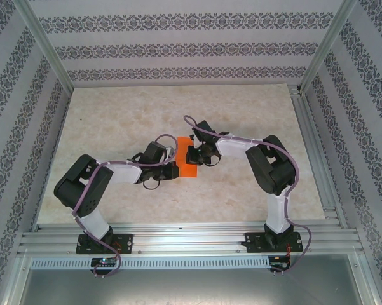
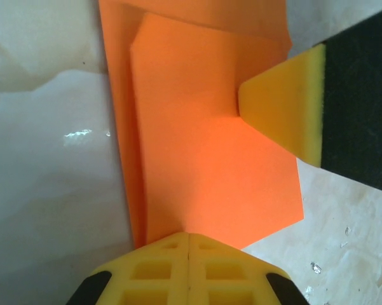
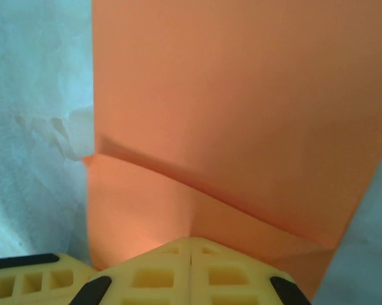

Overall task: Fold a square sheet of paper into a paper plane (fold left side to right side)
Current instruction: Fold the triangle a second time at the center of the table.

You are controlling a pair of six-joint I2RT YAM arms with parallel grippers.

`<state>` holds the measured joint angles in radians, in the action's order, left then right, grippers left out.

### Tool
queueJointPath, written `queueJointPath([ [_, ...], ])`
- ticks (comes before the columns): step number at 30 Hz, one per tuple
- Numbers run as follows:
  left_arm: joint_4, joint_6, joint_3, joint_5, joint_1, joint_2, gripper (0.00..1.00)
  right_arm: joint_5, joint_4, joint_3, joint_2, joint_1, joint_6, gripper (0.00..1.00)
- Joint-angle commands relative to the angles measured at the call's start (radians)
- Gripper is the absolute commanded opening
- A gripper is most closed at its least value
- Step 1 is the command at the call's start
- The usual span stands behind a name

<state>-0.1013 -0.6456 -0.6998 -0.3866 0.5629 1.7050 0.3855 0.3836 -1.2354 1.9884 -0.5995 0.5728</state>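
The square sheet of paper [image 1: 187, 163] is bright orange and lies partly folded on the table between my two grippers. In the left wrist view the sheet [image 2: 203, 146] has an upper layer lying over a wider lower one. My left gripper [image 2: 189, 236] is shut, with its yellow tips resting on the sheet's near edge. My right gripper [image 3: 191, 241] is shut too, tips down on the sheet [image 3: 241, 101] just below a slanting fold line. One of its fingertips [image 2: 276, 108] touches the upper layer from the right. In the top view the left gripper [image 1: 172, 169] is at the sheet's left edge. The right gripper [image 1: 194, 155] is at its upper part.
The pale marbled tabletop [image 1: 127, 114] spreads around the sheet. Patterned walls and aluminium rails [image 1: 314, 152] close in the workspace. A left fingertip [image 3: 25, 279] shows at the bottom left of the right wrist view.
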Motion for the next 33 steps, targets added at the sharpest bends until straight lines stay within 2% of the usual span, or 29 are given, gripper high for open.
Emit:
queueJointPath([
  [1, 0.006, -0.018, 0.051, 0.033, -0.008, 0.045, 0.01, 0.044, 0.054, -0.029, -0.044, -0.002, -0.030, 0.06],
  [17, 0.043, 0.000, 0.054, 0.049, -0.007, 0.044, 0.00, 0.124, 0.159, -0.152, 0.095, -0.050, -0.114, 0.06],
  [28, 0.061, 0.004, 0.066, 0.067, -0.007, 0.032, 0.00, 0.076, 0.247, -0.213, 0.146, -0.053, -0.183, 0.06],
  [33, 0.068, 0.003, 0.073, 0.074, -0.007, 0.034, 0.00, 0.031, 0.273, -0.210, 0.137, -0.015, -0.235, 0.06],
])
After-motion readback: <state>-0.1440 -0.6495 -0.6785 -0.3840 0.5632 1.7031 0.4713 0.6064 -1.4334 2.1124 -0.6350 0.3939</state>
